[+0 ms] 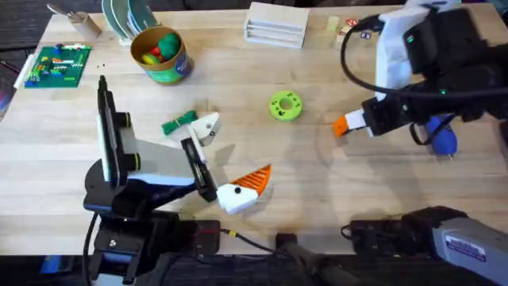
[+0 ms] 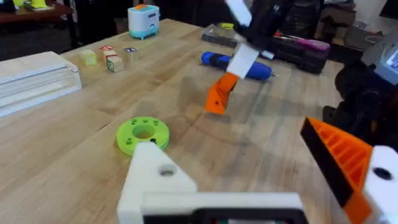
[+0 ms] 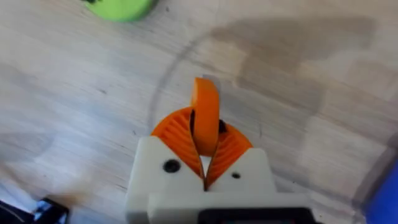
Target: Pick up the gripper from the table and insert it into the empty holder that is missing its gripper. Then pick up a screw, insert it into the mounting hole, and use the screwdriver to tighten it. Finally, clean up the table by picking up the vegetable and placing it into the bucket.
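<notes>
Spreading across every view is a pale wooden table point(image 1: 317, 191) with long plank seams, and things stand about its far half. A mustard-rimmed bucket point(image 1: 161, 56) sits at the far left, with red and green pieces inside it. A green circuit board point(image 1: 57, 65) lies at the left edge and a stack of white slabs point(image 1: 276, 24) at the far middle. A bright green ring-shaped disc point(image 1: 285, 106) lies near the centre.

The right gripper point(image 3: 204, 127) hangs over the table to the right of the disc. Its two orange pads are pressed on the small orange gripper point(image 3: 205, 115), which stands up between them. The blue screwdriver point(image 1: 441, 137) lies on the wood just in front of the right arm.

The left gripper point(image 1: 230, 163) stands wide open near the front of the table and holds nothing. One white holder point(image 2: 155, 180) is bare, while the other carries an orange ribbed pad point(image 2: 336, 155). The green vegetable point(image 1: 178, 121) lies on the wood just beside the bare holder.
</notes>
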